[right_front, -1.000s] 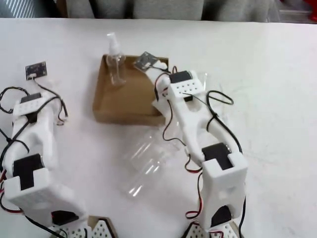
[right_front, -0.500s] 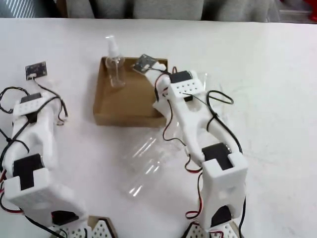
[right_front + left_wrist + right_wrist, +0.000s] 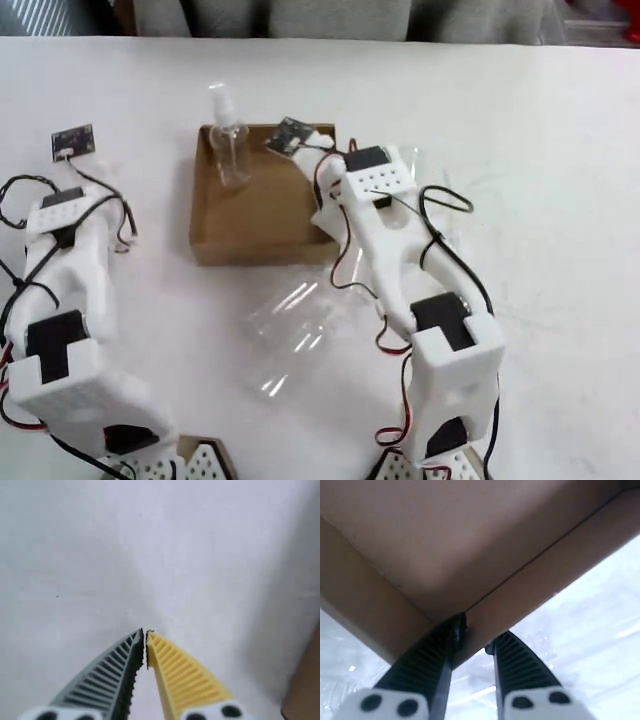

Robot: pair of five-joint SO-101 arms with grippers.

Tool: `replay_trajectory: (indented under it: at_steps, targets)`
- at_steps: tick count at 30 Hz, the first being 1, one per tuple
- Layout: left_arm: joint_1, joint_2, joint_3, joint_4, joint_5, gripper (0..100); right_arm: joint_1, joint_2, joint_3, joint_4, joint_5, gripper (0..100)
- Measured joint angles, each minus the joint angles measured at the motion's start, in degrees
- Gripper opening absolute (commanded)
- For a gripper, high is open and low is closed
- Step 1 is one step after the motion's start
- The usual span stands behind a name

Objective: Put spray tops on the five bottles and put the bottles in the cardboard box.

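The cardboard box (image 3: 260, 250) lies flat at the table's middle. One clear bottle (image 3: 228, 150) with a white spray top stands upright in its far left corner. My right gripper (image 3: 475, 630) is shut on the box's wall at a right-hand corner, one finger inside and one outside; from above it sits under the right arm's wrist (image 3: 328, 222). My left gripper (image 3: 145, 634) is shut on nothing, just above bare white table, left of the box. A brown edge of the box (image 3: 302, 690) shows beside it.
Clear crumpled plastic (image 3: 300, 320) lies on the table in front of the box, between the two arms. More clear plastic (image 3: 412, 160) lies right of the right arm's wrist. The left arm (image 3: 60, 260) rests along the table's left side.
The box has turned slightly and slid a little toward the front with my right gripper on its wall. The bottle inside moved with it. The left arm has kept still.
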Motion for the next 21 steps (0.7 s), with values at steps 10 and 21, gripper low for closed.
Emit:
replay_trajectory:
  at_steps: [10, 21]
  targets:
    - [0.0, 0.0, 0.0, 0.0, 0.0, 2, -0.3, -0.4, 0.0, 0.2, -3.5, 34.6]
    - [0.0, 0.0, 0.0, 0.0, 0.0, 2, -2.1, -5.5, 0.4, 0.2, -11.2, 35.1]
